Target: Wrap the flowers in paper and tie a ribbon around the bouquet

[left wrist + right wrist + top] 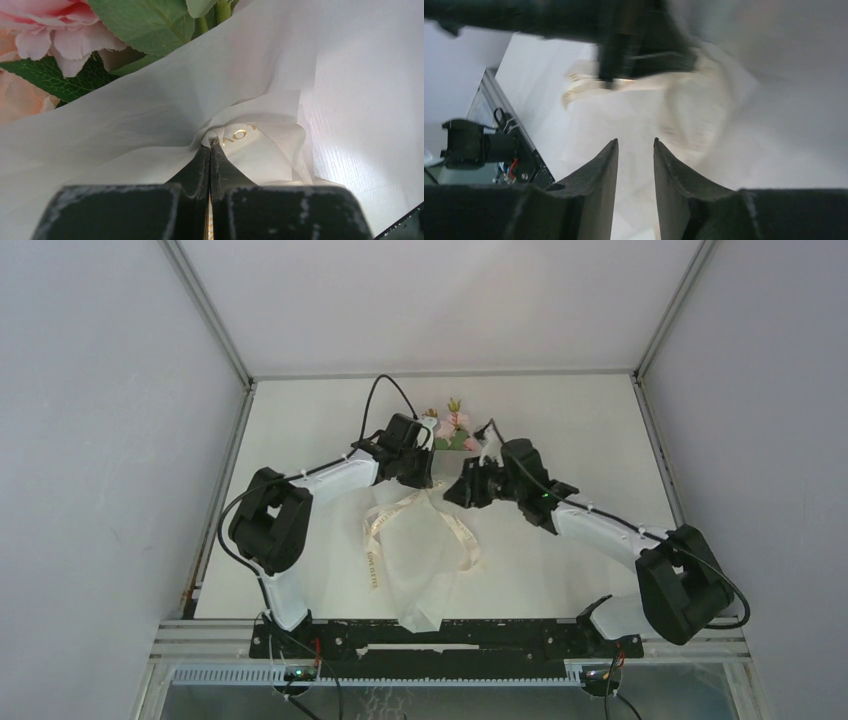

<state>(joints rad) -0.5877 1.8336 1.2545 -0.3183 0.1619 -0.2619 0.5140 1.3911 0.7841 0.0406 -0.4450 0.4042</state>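
Cream ribbon: your left gripper clamped it at the paper waist to hold the folds gathered.
Right gripper: your jaws stood parted, holding nothing.

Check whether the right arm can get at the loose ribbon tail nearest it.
Probably yes: the right end effector is open and empty, and the ribbon tail lies exposed close by, with nothing covering it.

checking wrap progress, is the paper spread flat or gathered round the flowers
Gathered: the paper creases in around the flowers, bunching with the ribbon at the left fingers.
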